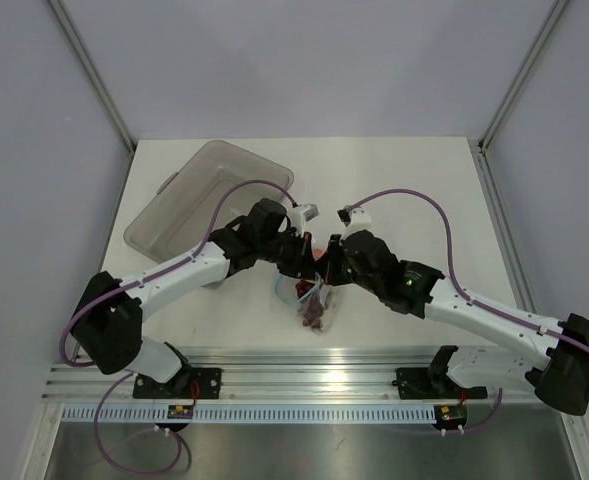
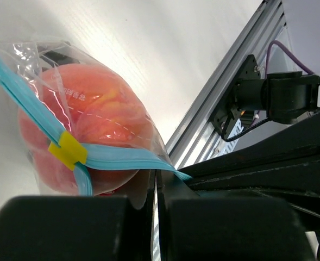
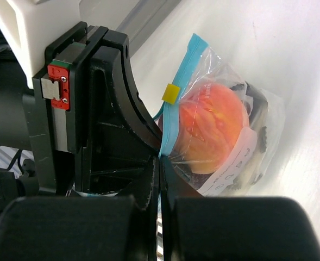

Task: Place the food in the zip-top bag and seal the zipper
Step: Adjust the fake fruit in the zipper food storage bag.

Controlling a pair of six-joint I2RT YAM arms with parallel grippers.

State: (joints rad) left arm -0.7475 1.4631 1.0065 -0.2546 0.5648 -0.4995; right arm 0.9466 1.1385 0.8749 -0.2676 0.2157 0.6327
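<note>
White table (image 1: pixel 414 170) under bag (image 1: pixel 316 305) (grey tray (image 1: pixel 209 195) behind), pale walls (image 1: pixel 304 60)

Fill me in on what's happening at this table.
Both arms are working the zip-top bag. The left gripper and the right gripper are each shut on it at the blue zipper. The peach is inside, with dark grapes beside it. A yellow slider sits partway along the zipper; whether it is fully sealed is unclear.
</note>
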